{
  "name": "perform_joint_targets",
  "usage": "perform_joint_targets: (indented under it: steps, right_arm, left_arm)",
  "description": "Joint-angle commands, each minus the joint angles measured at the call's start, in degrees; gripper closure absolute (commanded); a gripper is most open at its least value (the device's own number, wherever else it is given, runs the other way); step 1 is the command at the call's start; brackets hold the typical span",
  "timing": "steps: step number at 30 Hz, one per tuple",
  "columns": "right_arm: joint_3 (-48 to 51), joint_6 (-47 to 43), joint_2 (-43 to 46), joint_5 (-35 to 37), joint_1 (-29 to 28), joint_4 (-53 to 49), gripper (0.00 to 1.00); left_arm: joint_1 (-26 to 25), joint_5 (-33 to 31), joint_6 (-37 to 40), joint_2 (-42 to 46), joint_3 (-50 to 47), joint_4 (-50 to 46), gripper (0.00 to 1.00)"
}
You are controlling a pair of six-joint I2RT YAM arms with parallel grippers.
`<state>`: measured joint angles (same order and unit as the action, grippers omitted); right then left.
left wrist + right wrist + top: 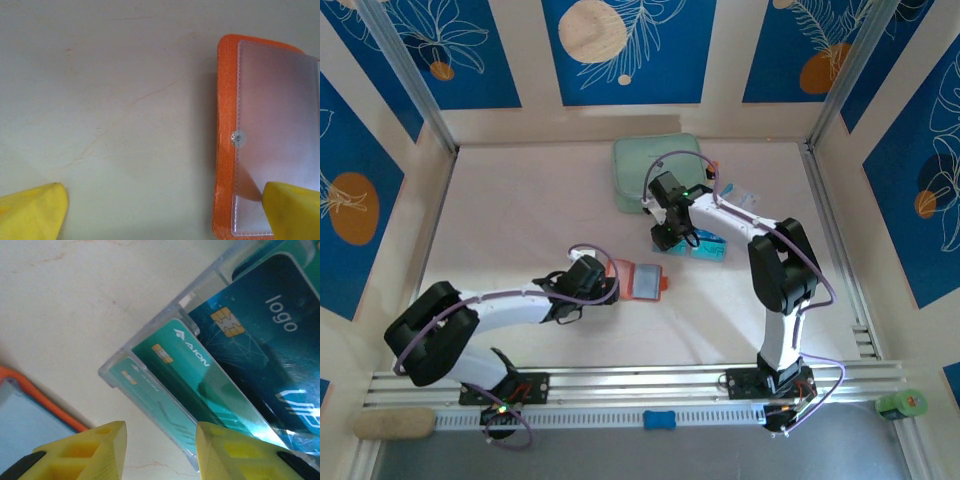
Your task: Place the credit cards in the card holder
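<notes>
1. The credit cards (185, 360) sit overlapped in a clear tray (150, 330) on the table (520, 200), right of centre. None is in the card holder yet.
2. The card holder (270, 125) lies open, greyish inside up, near the tray on its left.
3. The right end effector (160, 450) hovers at the tray's corner, jaws partly apart with nothing pinched.
4. The left end effector (162, 215) is spread wide and grips nothing. One fingertip (295, 210) is over the card holder's inner face; whether it touches is unclear.
5. Risk: the cards overlap closely, so closing could catch two cards, or the tray wall, and drag the tray. A thin card might also slip from the pads.
6. Risk: the card holder is unclamped, so a pushed card could shove it aside.
7. Count: at least four credit cards, one tray, one card holder, two end effectors.
</notes>
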<state>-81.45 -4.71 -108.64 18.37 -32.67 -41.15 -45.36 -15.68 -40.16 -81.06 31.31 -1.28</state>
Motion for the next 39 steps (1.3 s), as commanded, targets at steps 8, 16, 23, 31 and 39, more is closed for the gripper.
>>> perform_joint_targets:
  steps: [8, 16, 23, 31, 39]
  right_arm:
    - [-1.6, -2.4, -2.5, 4.4, -0.8, 2.0, 0.58]
    - [1.2, -4.8, -2.0, 7.3, -1.6, 5.5, 0.59]
    - [4.4, -7.5, -0.8, 9.7, -2.0, 9.2, 0.59]
    - [5.1, -7.2, 0.1, 7.7, -2.1, 9.3, 0.64]
    - [5.1, -7.6, 1.1, 6.4, -2.1, 7.7, 0.88]
  left_arm:
    - [0.5, 0.7, -1.0, 0.5, -1.2, -1.3, 0.0]
    - [0.5, 0.9, -1.1, 0.3, -1.1, -1.1, 0.0]
    - [0.5, 1.1, -1.2, -0.1, -1.1, -0.8, 0.0]
    - [0.5, 1.1, -1.2, -0.2, -1.1, -0.6, 0.0]
    - [0.5, 1.3, -1.1, -0.5, -1.1, -0.5, 0.0]
